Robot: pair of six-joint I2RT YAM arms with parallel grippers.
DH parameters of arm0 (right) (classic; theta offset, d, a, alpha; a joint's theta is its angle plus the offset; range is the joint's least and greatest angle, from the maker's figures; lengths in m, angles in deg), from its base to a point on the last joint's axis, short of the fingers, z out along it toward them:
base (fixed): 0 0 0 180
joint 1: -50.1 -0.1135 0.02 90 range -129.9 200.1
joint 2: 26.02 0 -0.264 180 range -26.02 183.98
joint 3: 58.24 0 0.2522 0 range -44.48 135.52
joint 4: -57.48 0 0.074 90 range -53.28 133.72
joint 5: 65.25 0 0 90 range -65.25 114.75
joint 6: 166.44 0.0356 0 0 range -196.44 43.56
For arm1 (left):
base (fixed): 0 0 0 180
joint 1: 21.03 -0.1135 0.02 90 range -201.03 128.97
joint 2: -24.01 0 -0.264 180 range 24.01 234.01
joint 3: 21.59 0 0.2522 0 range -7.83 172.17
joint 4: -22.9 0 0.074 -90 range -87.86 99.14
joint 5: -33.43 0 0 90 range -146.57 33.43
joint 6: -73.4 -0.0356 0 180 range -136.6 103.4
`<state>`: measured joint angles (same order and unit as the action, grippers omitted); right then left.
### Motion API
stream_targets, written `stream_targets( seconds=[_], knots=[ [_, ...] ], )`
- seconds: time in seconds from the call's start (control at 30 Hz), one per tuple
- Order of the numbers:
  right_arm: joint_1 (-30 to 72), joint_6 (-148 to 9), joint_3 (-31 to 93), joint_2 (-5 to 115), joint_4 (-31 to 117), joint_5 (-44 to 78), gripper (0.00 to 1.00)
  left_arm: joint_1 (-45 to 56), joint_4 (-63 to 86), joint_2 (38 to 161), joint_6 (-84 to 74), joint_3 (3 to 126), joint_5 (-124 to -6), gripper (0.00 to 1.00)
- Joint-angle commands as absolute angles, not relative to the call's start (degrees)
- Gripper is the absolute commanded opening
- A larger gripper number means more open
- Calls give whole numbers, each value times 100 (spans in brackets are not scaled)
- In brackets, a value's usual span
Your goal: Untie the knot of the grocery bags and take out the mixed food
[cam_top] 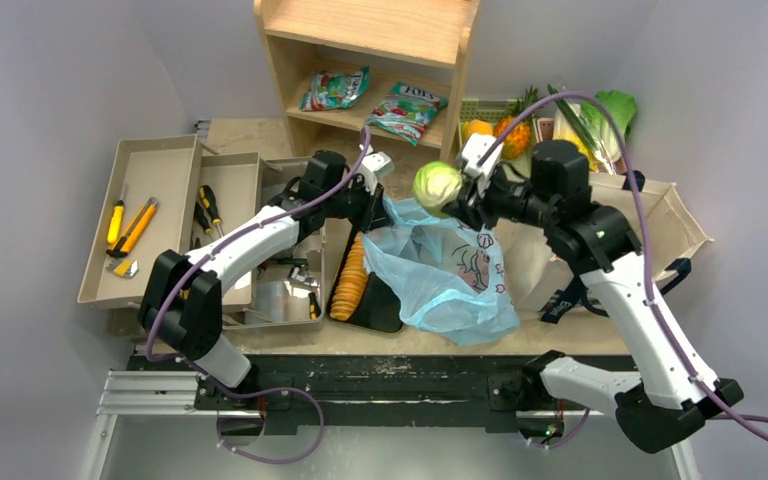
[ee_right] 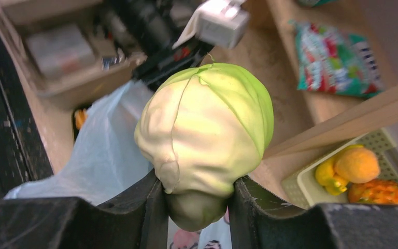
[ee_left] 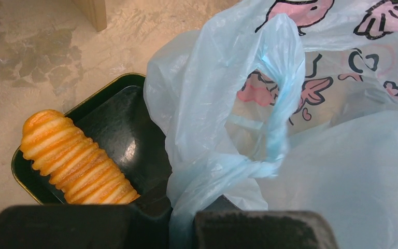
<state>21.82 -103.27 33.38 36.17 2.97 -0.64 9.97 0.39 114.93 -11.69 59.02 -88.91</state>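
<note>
From above, the left gripper point(cam_top: 378, 198) sits at the upper left edge of the thin light-blue plastic carrier bag with pink cartoon prints point(cam_top: 450, 275), which lies slumped in the middle of the stone-patterned table point(cam_top: 250, 135). Its fingers are hard to make out here under the wrist. The right gripper point(cam_top: 457, 195) is clamped on a round pale green cabbage point(cam_top: 436, 185), held in the air above the bag's upper edge. The cream canvas tote with navy strap handles point(cam_top: 665, 215) lies open just right of the bag, under the right arm. Left of the bag, touching it, is a black tray point(cam_top: 375, 310) with a ridged golden-brown bread loaf. Grey tool trays point(cam_top: 150, 180) stand at the far left. At the back, a wooden shelf point(cam_top: 380, 40) holds two green-and-red snack packets point(cam_top: 407, 108), and a green plastic basket point(cam_top: 482, 107) beside it holds a pineapple point(cam_top: 516, 132) and an orange point(cam_top: 478, 128).

The left wrist view shows the left gripper point(ee_left: 182, 228) pinched tight on a gathered strip of the bag point(ee_left: 342, 171), whose handle loop stands up open. The black tray point(ee_left: 119, 129) and bread loaf lie just left of the bag.

In the right wrist view, the right gripper point(ee_right: 199, 220) grips the cabbage point(ee_right: 207, 135) by its lower end, both fingers point(ee_right: 153, 215) pressed against it. The bag point(ee_right: 103, 155) lies below, and the basket point(ee_right: 303, 184) with the orange point(ee_right: 357, 165) is at the right.
</note>
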Motion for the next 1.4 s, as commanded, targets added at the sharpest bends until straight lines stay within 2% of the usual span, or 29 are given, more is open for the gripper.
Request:
stream_targets(
  seconds=[0.0,0.1,0.27,0.4,0.6,0.87,1.13,1.37],
  knots=[
    [2398,-8889,4444,3751,741,399,0,939,94,11464,-1090,6155,-9061,0],
    [2809,-8476,4705,3937,1323,1654,0,940,80,11485,-1065,6224,-9133,0],
    [4369,-8092,5132,4786,1730,3289,0,941,116,11516,-1041,6275,-9198,0],
    [5534,-7816,5521,5641,1970,3490,0,942,286,11495,-937,6242,-9225,0],
    [5837,-8361,5065,6293,3226,4062,0,946,526,11498,-807,6124,-9182,0],
    [5884,-8526,6464,7922,3482,5711,0,946,798,11484,-643,5908,-9221,0],
    [6009,-8394,7284,8730,2956,5303,0,941,1081,11480,-425,5786,-9211,0],
    [6062,-8339,7575,9067,2735,4224,0,935,1249,11536,-251,5736,-9297,0]
  ],
)
